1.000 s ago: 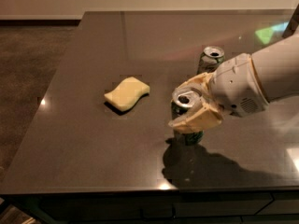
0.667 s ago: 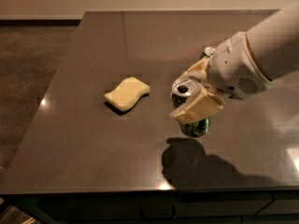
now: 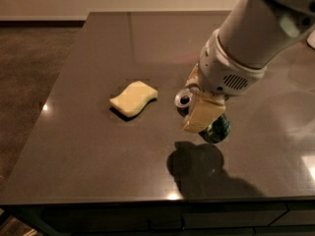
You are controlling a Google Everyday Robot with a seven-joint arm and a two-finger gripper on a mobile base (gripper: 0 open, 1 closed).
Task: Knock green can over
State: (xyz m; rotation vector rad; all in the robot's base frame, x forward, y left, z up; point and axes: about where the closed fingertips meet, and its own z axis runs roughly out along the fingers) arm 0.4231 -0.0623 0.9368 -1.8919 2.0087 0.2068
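Since a second ago the arm (image 3: 246,38) has swung higher toward the upper right of the frame, and the can has gone from upright to steeply tilted. The dark table (image 3: 98,43) fills most of the view, with a yellow sponge (image 3: 134,98) lying left of centre. Just right of centre, the green can (image 3: 216,128) leans with its silver top pointing left and seems lifted above its shadow. The gripper (image 3: 202,118) has its fingers closed around the can's body. To finish well, lower the can until its side meets the table, then let go gently so it does not roll toward the near edge.
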